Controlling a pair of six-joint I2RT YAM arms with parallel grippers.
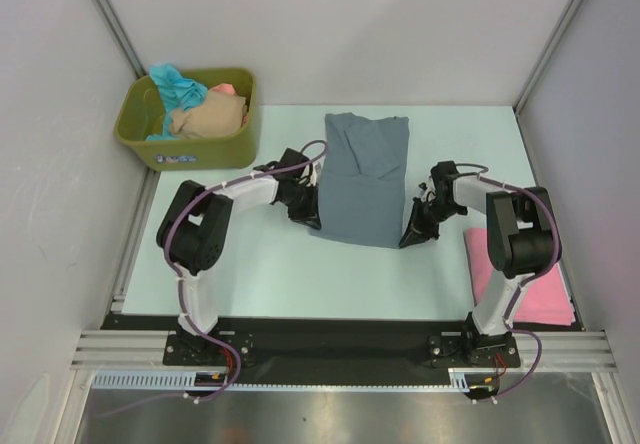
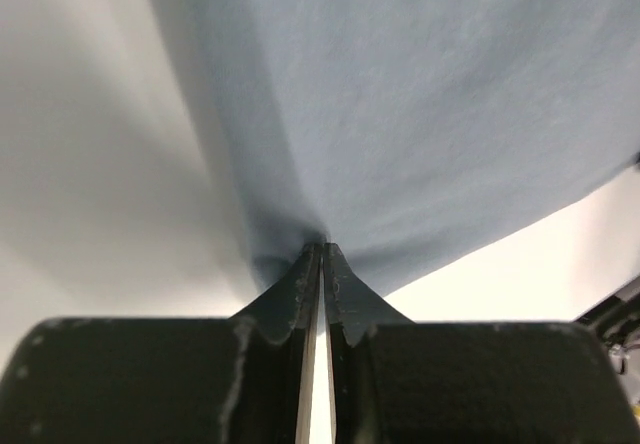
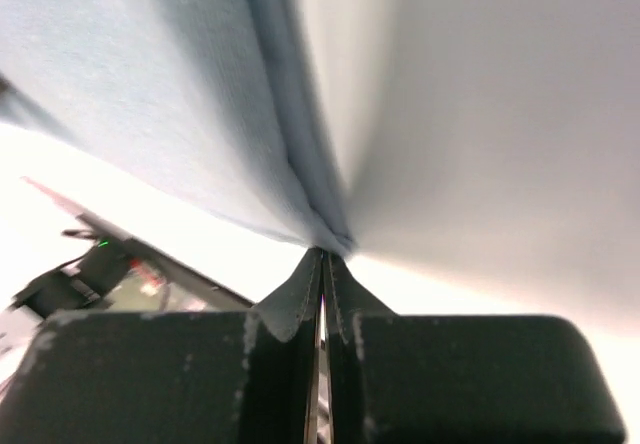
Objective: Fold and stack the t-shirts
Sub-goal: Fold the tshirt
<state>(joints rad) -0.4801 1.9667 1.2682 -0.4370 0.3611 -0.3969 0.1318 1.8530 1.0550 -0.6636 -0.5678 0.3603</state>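
Progress is reading as early to middle. Table is carrying one slate grey-blue t-shirt at its centre. The shirt is lying as a long, narrowed panel with its far end rumpled, so the lengthwise folds are looking done and a first crosswise fold already made. Olive-green tub at the far left corner is holding more shirts, all crumpled and unfolded: teal t-shirt, beige t-shirt and salmon t-shirt. Pink t-shirt is lying flat at the near right edge, seemingly folded and serving as the base of the stack. Left gripper is pinching the grey shirt's near left corner, jaws nearly closed on the cloth. Right gripper is doing likewise at the near right corner, and cloth is tenting into each pinch. Right arm is covering part of the pink shirt, so its folds are not reading. Tub walls are masking whatever is sitting beneath the top garments. Wrist views are giving only blurred cloth, and the grey shirt's sleeves are not making themselves out.
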